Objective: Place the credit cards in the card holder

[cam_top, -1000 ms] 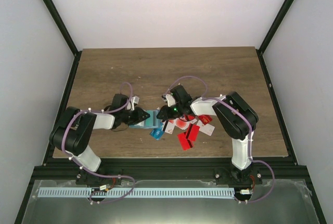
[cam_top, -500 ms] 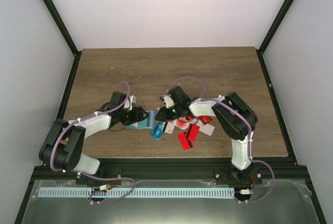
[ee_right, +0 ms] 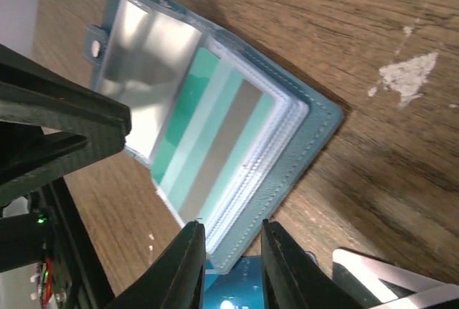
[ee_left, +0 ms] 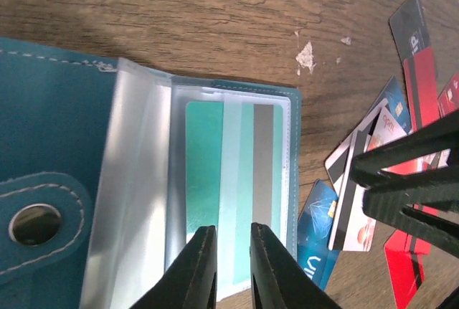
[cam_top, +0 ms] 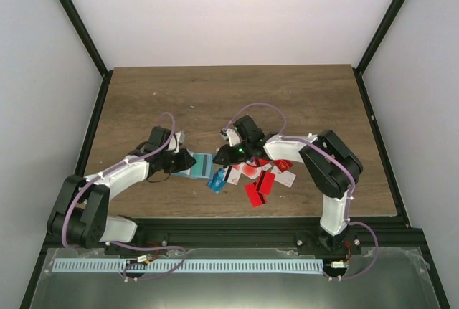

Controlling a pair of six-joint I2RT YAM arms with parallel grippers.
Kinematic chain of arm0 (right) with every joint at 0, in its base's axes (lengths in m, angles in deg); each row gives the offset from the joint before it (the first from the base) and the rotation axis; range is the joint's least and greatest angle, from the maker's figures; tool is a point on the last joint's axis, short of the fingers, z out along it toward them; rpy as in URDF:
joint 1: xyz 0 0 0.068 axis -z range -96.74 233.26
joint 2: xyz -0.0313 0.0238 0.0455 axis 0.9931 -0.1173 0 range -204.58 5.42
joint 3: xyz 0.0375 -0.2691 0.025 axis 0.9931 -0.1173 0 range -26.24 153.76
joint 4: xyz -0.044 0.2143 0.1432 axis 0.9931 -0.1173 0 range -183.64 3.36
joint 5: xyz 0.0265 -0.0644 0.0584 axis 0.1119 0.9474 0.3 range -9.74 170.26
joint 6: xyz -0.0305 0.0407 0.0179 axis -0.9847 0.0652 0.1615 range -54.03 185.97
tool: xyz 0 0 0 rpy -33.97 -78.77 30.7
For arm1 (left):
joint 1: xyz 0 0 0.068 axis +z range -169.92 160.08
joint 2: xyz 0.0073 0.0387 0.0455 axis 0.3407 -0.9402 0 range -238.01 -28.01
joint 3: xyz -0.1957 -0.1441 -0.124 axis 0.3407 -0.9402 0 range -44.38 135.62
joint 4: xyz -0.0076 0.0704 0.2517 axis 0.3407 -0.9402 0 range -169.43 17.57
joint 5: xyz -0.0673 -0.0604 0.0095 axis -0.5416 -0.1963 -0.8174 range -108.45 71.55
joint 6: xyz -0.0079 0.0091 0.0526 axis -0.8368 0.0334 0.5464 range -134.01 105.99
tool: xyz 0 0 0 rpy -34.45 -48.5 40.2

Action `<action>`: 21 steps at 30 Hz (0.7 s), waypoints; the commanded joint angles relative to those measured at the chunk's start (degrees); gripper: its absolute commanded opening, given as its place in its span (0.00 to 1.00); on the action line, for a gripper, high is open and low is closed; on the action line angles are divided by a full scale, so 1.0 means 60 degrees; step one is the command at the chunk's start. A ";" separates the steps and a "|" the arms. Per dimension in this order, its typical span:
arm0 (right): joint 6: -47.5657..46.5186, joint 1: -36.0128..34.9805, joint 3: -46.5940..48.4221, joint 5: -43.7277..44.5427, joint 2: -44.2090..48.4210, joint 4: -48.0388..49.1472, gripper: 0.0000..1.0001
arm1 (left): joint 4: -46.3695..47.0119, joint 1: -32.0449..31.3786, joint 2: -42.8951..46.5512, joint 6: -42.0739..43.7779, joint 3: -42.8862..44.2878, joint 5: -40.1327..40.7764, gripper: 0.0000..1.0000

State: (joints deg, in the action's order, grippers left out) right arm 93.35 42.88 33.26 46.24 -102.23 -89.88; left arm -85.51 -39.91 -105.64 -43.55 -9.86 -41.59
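Overhead, both arms are working at the open card holder near the scuffed wooden table's front, pale walls around, loose credit cards just right; left wrist, the left gripper's jaws are nearly meeting over a sleeved teal card, grip unclear; right wrist, the right gripper is part open above the holder's corner, so fetching another card seems next.

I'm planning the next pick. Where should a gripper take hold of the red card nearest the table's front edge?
Probably its near edge, coming straight down: the red card lies flat on the table, and that side looks clear of the other cards and card holder.
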 commanded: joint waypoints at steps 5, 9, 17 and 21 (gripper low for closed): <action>0.0394 -0.0097 0.0012 -0.0609 0.0228 0.0394 0.24 | 0.0002 -0.0026 -0.0345 0.0270 0.0145 0.0164 0.08; 0.0511 -0.0097 0.0012 -0.0794 0.0163 0.0519 0.24 | 0.0189 -0.0032 -0.0550 0.0276 0.0129 0.0095 0.06; 0.0686 -0.0109 0.0080 -0.1039 -0.0021 0.0705 0.24 | 0.0436 -0.0038 -0.1037 0.0345 0.0153 -0.0035 0.05; 0.0850 -0.0111 0.0101 -0.1228 -0.0109 0.0888 0.24 | 0.0483 -0.0048 -0.1263 0.0353 0.0103 0.0111 0.04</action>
State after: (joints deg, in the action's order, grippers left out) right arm 97.15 42.69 33.24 40.90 -101.86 -86.45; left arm -83.98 -39.91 -112.09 -42.26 -9.86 -41.15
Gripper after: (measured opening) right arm 0.241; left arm 0.046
